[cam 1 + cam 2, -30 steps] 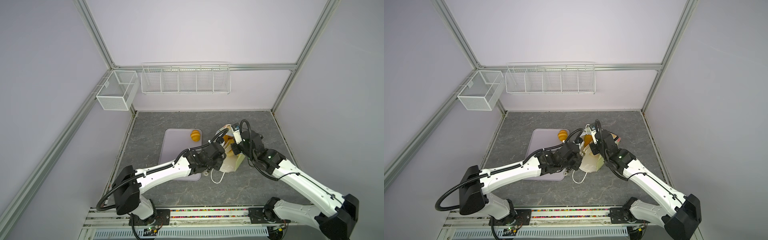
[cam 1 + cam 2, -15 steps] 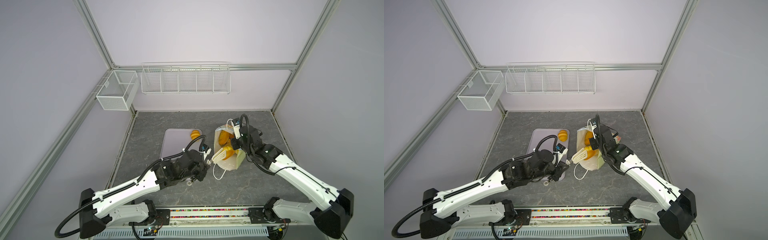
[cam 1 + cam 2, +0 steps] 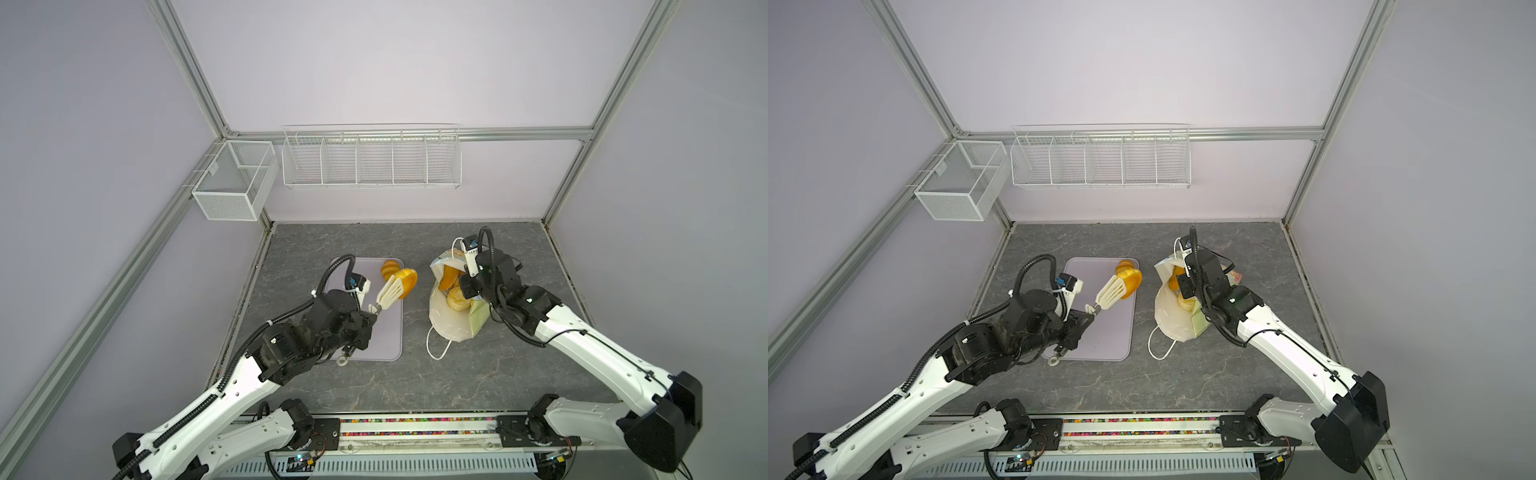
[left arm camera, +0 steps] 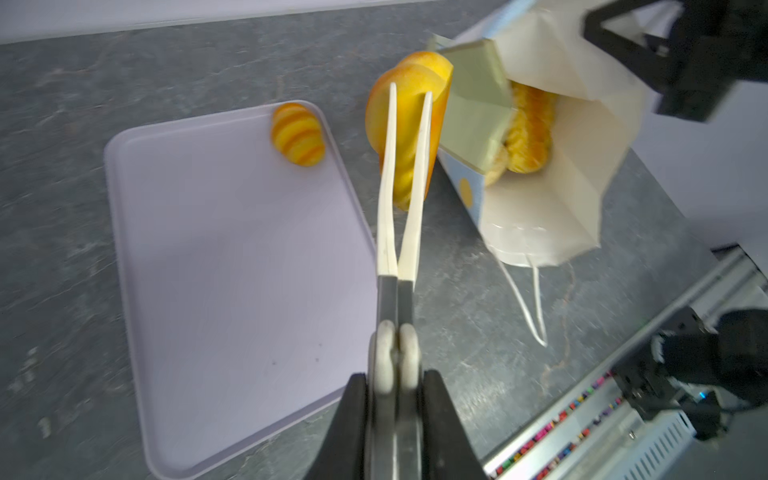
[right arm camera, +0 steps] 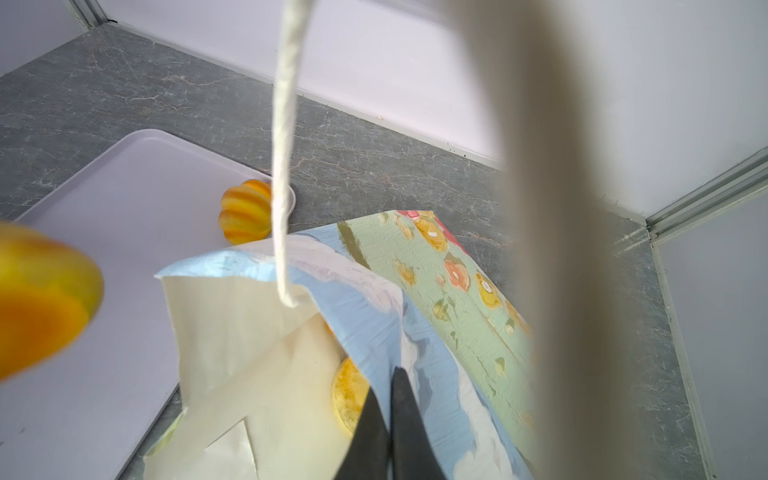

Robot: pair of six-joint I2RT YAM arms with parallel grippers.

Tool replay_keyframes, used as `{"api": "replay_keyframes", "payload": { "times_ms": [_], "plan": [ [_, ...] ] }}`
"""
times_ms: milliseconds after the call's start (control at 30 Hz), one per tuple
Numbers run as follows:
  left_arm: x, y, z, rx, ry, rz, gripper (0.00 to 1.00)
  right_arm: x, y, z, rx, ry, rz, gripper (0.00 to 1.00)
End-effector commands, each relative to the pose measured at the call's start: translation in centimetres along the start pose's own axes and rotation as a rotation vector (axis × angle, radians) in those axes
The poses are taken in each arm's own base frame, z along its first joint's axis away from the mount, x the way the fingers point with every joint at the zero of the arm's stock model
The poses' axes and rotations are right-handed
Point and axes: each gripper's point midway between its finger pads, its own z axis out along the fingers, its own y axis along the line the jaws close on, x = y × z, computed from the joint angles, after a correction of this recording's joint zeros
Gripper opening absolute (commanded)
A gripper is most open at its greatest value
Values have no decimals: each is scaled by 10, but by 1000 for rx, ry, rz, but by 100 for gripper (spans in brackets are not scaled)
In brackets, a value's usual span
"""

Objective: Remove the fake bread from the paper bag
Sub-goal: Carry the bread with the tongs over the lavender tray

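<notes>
One ridged bun [image 3: 389, 268] is already sitting on the tray [image 3: 386, 332] and a long loaf [image 3: 407, 280] is hanging at the tray's bag-side edge, clear of the paper bag [image 3: 446, 328]. At least two more breads [image 3: 455, 297] are showing in the bag's mouth, so most of the job looks left. The left gripper [image 4: 395, 384] is squeezing tongs [image 4: 388, 166] with its fingers [image 4: 440, 415] nearly together, the loaf clamped between the blades well ahead of them, while the right gripper [image 5: 386, 390] is pinching the bag's rim closed-tight, bread just beneath.
</notes>
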Motion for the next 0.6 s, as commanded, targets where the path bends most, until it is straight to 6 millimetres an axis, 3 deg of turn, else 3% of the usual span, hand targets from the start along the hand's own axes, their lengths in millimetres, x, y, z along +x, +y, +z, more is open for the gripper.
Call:
{"api": "replay_keyframes", "payload": {
  "times_ms": [0,333,567],
  "plan": [
    [-5,36,5,-97,32,-91,0,17,-6,4,20,58,-4,7],
    [-47,106,75,-287,87,-105,0,16,-5,2,7,45,7,7],
    [-54,130,117,-403,156,-36,0,20,-4,4,-3,52,15,7]
  ]
}}
